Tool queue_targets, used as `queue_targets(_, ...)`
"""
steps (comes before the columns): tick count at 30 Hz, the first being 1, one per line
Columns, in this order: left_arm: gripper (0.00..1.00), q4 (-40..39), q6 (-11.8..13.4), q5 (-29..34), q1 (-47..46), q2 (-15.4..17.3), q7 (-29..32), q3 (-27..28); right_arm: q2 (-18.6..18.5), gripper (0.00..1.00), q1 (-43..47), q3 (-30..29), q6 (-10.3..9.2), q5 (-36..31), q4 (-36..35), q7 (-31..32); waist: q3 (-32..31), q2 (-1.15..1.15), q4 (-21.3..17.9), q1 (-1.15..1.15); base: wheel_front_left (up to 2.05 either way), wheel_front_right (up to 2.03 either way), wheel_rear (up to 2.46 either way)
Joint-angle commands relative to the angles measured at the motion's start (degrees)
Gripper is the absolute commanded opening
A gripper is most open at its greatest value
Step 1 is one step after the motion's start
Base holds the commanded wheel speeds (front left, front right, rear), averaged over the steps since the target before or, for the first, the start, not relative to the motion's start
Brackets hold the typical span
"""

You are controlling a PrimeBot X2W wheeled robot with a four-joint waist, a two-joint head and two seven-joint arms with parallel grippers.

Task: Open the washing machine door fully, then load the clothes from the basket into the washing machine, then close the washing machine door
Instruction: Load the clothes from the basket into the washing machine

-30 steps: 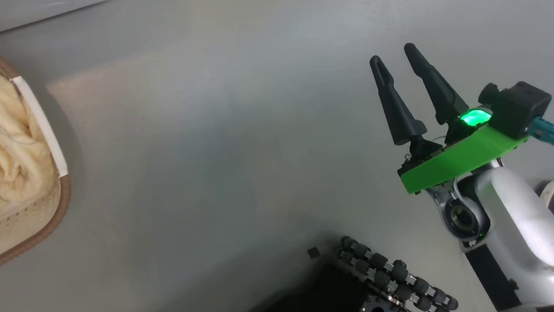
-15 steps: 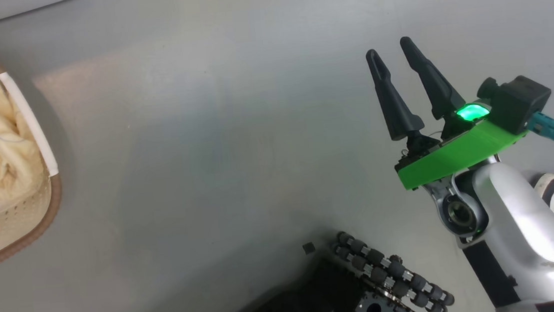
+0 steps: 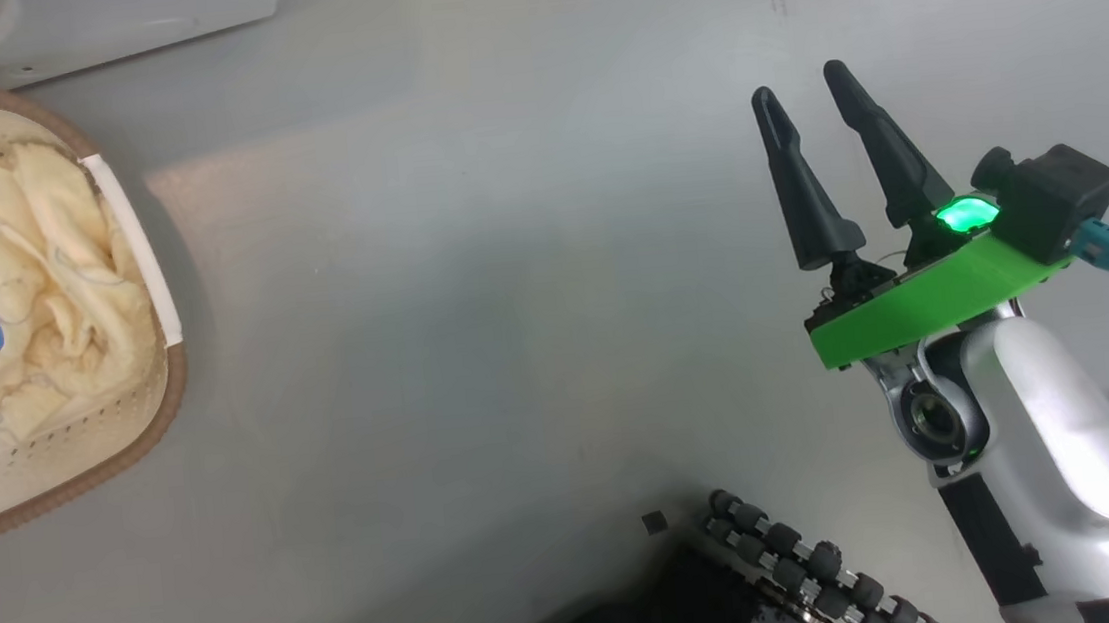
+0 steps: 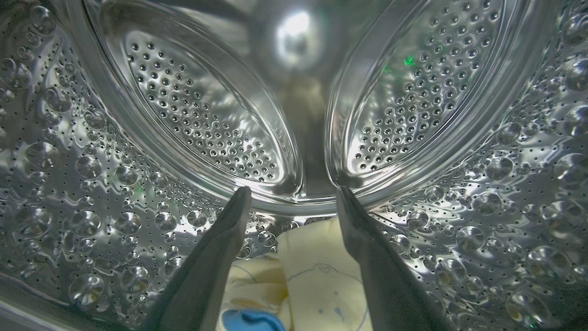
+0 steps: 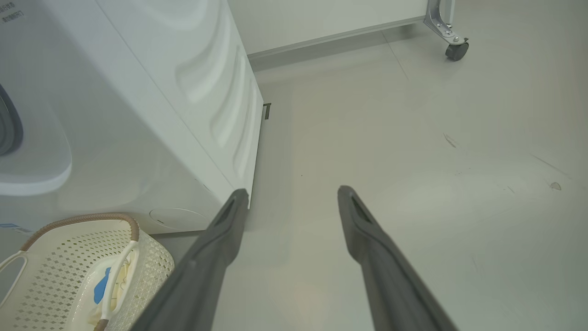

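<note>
**ITEM 1, head view.** Whole pic has shifted vs. half a sec back: cam moved, not the goods. basket (image 3: 76, 464) sits far left on the floor (image 3: 514, 305), more of it in frame now. clothes (image 3: 61, 294) lie in its right half, blue patch incl.; no change to the pile that I can tell. washing machine (image 3: 137, 17) corner at top left. right gripper (image 3: 798, 81) at right over bare floor, fingers apart, nothing between them, same pose as before.

**ITEM 2, left wrist view.** left gripper (image 4: 291, 191) is deep inside the steel drum (image 4: 202, 124). Fingers spread wide. A cream garment (image 4: 317, 271) w/ blue patch lies low between them on the drum wall, slack, not pinched. Reads as just let go, i.e. one load delivered.

**ITEM 3, right wrist view.** Fingers apart over floor, well apart from basket at lower left, which has cream fabric w/ blue inside. Machine's white side stands just beside basket. Caster (image 5: 455, 48) at top right.

**STATUS (judged).** Door must be open, since the arm is in the drum. Loading is part-done and the basket isn't empty. Next: pull left arm out, more trips, then shut door.
</note>
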Motion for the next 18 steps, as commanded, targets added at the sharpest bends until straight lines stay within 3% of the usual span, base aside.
queue_targets(1,1.00,-1.28,0.03,-0.58,-0.08,1.73,-0.51,0.02,-0.20,1.00,1.63,-0.01,-0.16,-0.56,-1.35,-0.37,-0.87,0.00,0.80,0.00,0.00,0.00,0.00)
queue_targets(18,1.00,-10.10,0.02,-10.54,20.34,-2.02,-3.20,-3.80,-0.20,1.00,4.62,-5.87,-0.16,-7.12,-0.44,-0.37,-11.98,0.00,8.30,0.00,0.00,0.00,0.00)
